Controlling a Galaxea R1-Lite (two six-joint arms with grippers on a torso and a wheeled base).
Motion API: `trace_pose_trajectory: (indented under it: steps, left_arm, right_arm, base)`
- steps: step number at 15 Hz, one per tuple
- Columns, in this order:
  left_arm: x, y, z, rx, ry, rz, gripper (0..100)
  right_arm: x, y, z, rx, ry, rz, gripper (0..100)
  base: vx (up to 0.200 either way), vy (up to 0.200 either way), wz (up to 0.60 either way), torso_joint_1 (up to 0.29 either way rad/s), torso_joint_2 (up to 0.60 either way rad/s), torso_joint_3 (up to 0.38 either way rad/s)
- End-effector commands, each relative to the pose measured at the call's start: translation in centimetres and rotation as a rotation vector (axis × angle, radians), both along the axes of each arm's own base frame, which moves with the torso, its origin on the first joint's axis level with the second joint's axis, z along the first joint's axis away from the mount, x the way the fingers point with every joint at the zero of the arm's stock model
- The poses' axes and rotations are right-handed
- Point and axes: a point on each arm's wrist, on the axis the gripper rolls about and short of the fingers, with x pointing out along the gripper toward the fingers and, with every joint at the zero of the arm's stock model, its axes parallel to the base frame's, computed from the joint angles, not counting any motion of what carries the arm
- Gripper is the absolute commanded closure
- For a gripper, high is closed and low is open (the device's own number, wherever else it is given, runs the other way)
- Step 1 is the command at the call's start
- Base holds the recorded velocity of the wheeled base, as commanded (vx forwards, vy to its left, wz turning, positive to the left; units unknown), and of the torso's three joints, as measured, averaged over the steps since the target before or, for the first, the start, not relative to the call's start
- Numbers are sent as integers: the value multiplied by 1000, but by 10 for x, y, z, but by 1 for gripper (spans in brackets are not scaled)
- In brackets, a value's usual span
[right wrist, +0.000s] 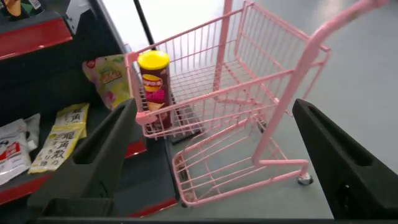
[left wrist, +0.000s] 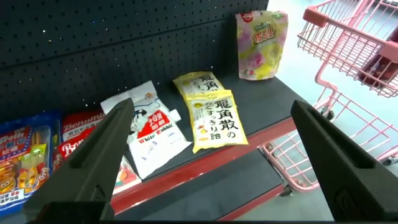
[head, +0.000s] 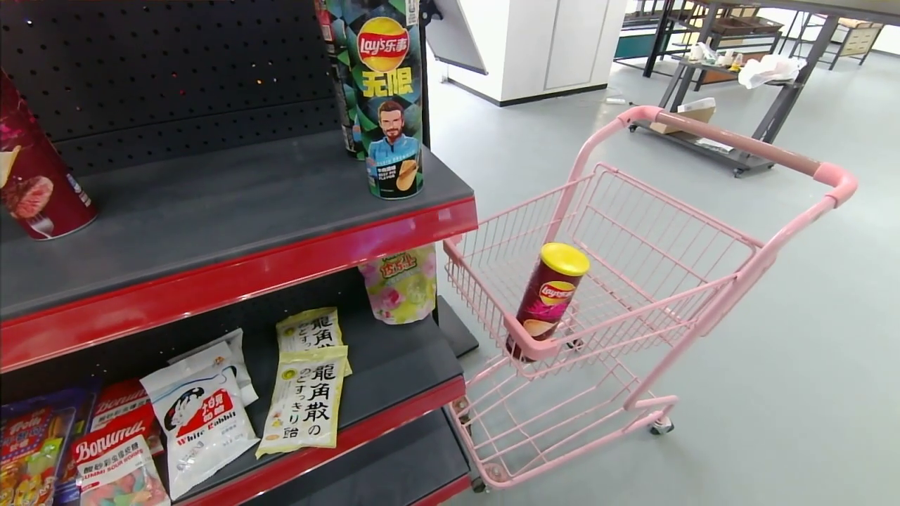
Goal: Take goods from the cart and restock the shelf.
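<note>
Beside the shelf point(head: 211, 204), cart point(head: 738, 147) holds chips can point(head: 548, 299) upright, perhaps leaning, lid up; left hand point(left wrist: 211, 109), right hand point(right wrist: 214, 106) spread.

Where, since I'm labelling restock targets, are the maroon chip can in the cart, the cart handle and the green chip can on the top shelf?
maroon chip can point(head: 550, 299): head view, middle of its label.
cart handle point(head: 738, 143): head view, middle of the bar.
green chip can point(head: 390, 105): head view, its printed front.
</note>
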Motion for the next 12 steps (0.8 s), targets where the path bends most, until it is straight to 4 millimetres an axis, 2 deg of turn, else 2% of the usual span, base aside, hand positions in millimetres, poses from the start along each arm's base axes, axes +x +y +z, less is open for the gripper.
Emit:
trace_pose_trajectory:
  steps: [1, 2, 3, 5, 11, 12]
  left_arm:
    - [0, 0, 0, -1, 0, 0, 0]
    - [0, 0, 0, -1, 0, 0, 0]
    - [0, 0, 0, -1, 0, 0, 0]
    - [0, 0, 0, -1, 0, 2, 0]
    - [0, 0, 0, 0, 0, 2, 0]
    - [0, 0, 0, 0, 0, 0, 0]
  right_arm:
    - [137, 20, 29, 13, 286, 167, 0]
    - [155, 24, 15, 13, 310, 193, 0]
    - [185, 31, -1, 11, 310, 233, 0]
    - [219, 46, -21, 4, 336, 308, 0]
    - [272, 83, -59, -25, 473, 391, 0]
    - [281, 89, -60, -25, 455, 405, 0]
  base:
    - [0, 0, 0, 0, 0, 0]
    - [0, 0, 0, 0, 0, 0]
    - [0, 0, 0, 0, 0, 0]
    - [0, 0, 0, 0, 0, 0]
    - [0, 0, 0, 0, 0, 0]
    - [0, 0, 0, 0, 0, 0]
